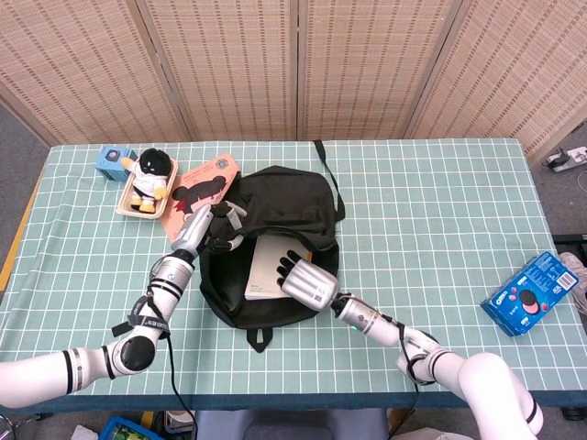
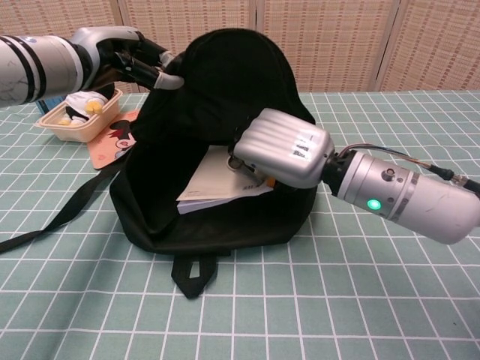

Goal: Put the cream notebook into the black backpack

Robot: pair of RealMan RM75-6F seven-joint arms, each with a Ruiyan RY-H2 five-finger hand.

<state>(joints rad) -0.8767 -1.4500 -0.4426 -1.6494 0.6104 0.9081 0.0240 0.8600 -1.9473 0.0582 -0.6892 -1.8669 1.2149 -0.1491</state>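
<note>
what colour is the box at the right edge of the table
Blue box with a dark round picture on its face; it shows only in the head view.

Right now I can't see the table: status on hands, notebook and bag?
Left robot hand grips black backpack rim. Right robot hand presses cream notebook, fully inside the opening. Nothing blocking.

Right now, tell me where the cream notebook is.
In the head view, the cream notebook sits fully inside the black backpack's opening near table centre, under the right hand.
</note>
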